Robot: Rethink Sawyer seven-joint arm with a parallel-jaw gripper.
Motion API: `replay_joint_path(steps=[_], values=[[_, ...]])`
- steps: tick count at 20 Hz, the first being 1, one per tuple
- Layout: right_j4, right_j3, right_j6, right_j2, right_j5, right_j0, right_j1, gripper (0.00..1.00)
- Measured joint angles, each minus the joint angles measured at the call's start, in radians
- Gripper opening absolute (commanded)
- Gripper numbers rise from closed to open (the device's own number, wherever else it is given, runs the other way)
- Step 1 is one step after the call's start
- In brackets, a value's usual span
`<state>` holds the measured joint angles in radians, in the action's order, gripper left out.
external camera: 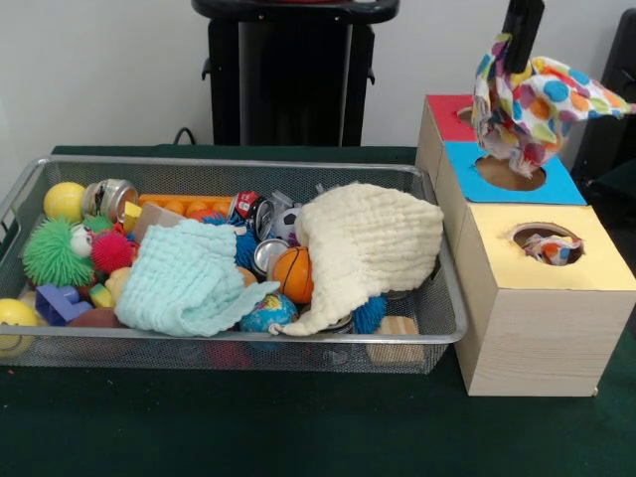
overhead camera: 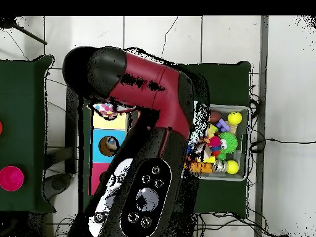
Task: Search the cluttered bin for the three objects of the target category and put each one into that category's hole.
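— What's nearest us on the dark green table (external camera: 298,427)?

— The silver wire-mesh bin (external camera: 437,328), packed full. A pale mint knitted cloth (external camera: 189,283) lies at its front, a cream waffle-weave cloth (external camera: 373,248) is draped just beside it, and a small orange basketball (external camera: 295,273) sits between the two. Spiky balls, cans and blocks fill the rest.

— And the box on the right?

— A wooden sorting box with coloured tops. The nearest section is yellow (external camera: 586,263), and something with the same bright dots as a spotted cloth shows inside its hole (external camera: 547,243). I'd judge one cloth is already posted there.

— Where's the arm?

— Above the yellow section. The black pincer (external camera: 519,45) comes down from above and grips a white cloth with multicoloured polka dots (external camera: 532,104), which hangs bunched with its lower end well above the yellow section.

— So how far along?

— If cloths are the category, I'd say one is in, one is in the air, and the mint and cream ones remain. The carried cloth hangs over yellow, not blue.
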<state>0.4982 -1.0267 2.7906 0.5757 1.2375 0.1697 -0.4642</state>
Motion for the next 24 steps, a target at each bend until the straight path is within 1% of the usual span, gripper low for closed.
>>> replay_joint_path(steps=[9, 16, 23, 24], values=[[0.047, 0.000, 0.064, 0.000, -0.163, 0.051, 0.082, 0.00], [0.069, -0.016, 0.087, -0.001, -0.239, 0.090, 0.120, 0.00], [0.092, -0.083, 0.087, -0.004, -0.311, 0.101, 0.123, 0.00], [0.099, -0.109, 0.087, -0.008, -0.339, 0.098, 0.122, 0.00]])
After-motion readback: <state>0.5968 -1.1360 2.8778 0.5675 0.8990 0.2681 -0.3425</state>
